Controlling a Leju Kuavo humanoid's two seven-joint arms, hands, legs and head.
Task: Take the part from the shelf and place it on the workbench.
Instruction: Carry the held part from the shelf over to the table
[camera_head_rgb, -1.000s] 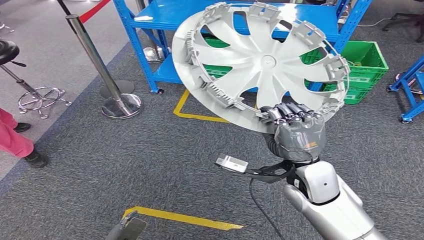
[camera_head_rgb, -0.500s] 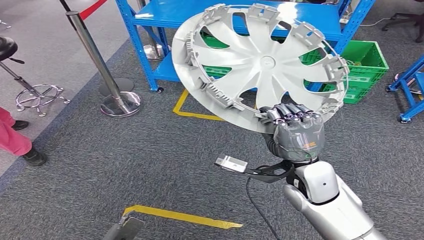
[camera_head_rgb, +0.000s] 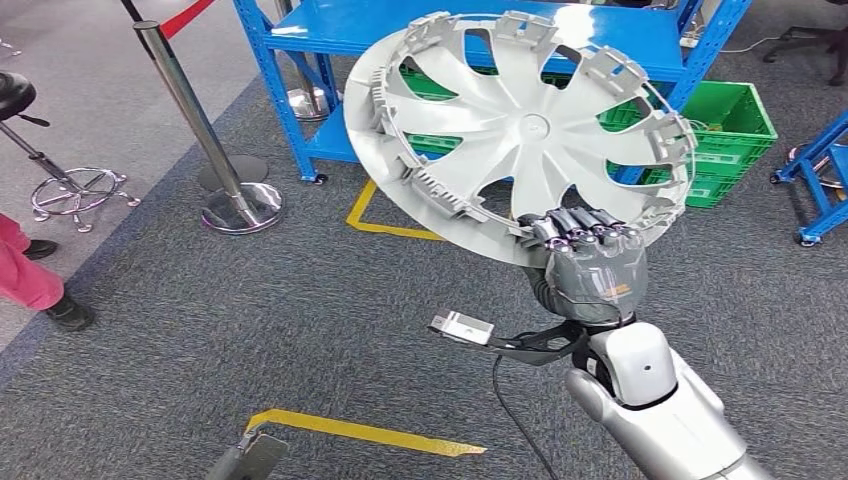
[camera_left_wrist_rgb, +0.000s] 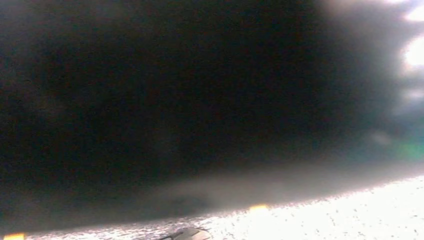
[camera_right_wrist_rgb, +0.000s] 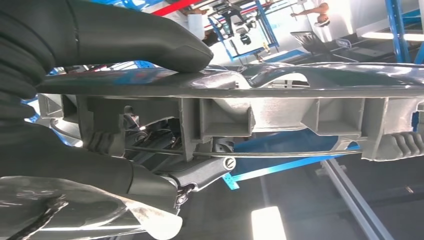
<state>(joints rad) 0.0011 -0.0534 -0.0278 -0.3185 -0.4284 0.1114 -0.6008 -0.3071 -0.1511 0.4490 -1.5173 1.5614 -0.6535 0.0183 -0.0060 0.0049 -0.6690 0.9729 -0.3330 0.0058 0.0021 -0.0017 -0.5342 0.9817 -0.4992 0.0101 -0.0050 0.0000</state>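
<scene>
Ahead, blue shelf (camera_head_rgb: 330, 40), green crate (camera_head_rgb: 735, 125), stanchion (camera_head_rgb: 195, 130) beyond hubcap (camera_head_rgb: 520, 130) in right hand (camera_head_rgb: 592, 270)

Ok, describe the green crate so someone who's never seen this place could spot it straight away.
Find the blue shelf rack at the far side of the grey carpet. The green crate sits on the floor by its right-hand post, partly behind the silver wheel cover. It is one of several bright green, slotted plastic boxes there.

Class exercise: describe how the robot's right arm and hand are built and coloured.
The right arm is glossy silver with rounded shells and a small dark dot. The right hand has a grey ribbed cover and darker fingers. A black cable hangs beside a small silver bracket.
</scene>
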